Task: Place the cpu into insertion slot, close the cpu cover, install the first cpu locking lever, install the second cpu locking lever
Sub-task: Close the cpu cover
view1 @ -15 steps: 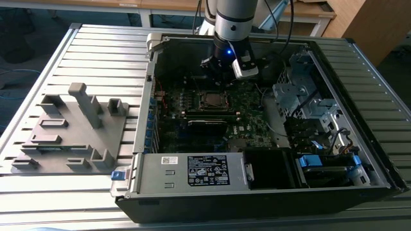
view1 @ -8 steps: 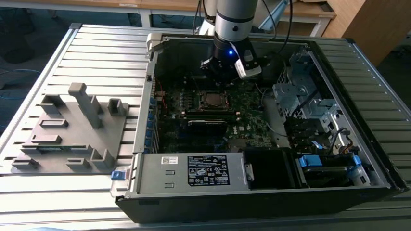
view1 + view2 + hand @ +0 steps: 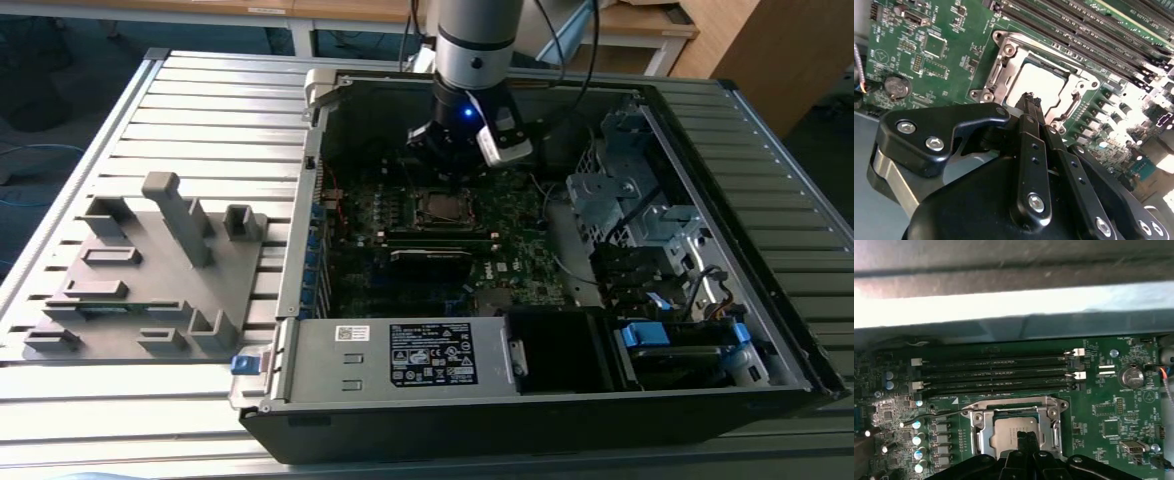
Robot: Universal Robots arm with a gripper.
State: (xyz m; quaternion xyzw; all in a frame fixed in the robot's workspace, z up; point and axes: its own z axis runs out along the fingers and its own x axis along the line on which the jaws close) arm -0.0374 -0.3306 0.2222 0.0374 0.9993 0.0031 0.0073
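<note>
Your gripper (image 3: 1029, 100) hangs with fingers pinched together, holding nothing, tips at the cpu (image 3: 1043, 84), which is seated in the insertion slot (image 3: 1049, 64) and framed by the cpu cover (image 3: 1054, 53); pressing down off-centre risks scraping the chip or bending that frame.

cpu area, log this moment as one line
cpu seated | cpu cover down over it | end effector shut, tips over cpu | lever wire sticking out sideways

cpu (image 3: 1044, 85) top: dull grey metal; cpu cover (image 3: 979, 432) brighter bare metal, slightly glossy. Tool (image 3: 1030, 101) is matt black with shiny screw heads. Counter (image 3: 200, 100): ribbed matt grey metal; motherboard (image 3: 1104, 405) glossy green.
</note>
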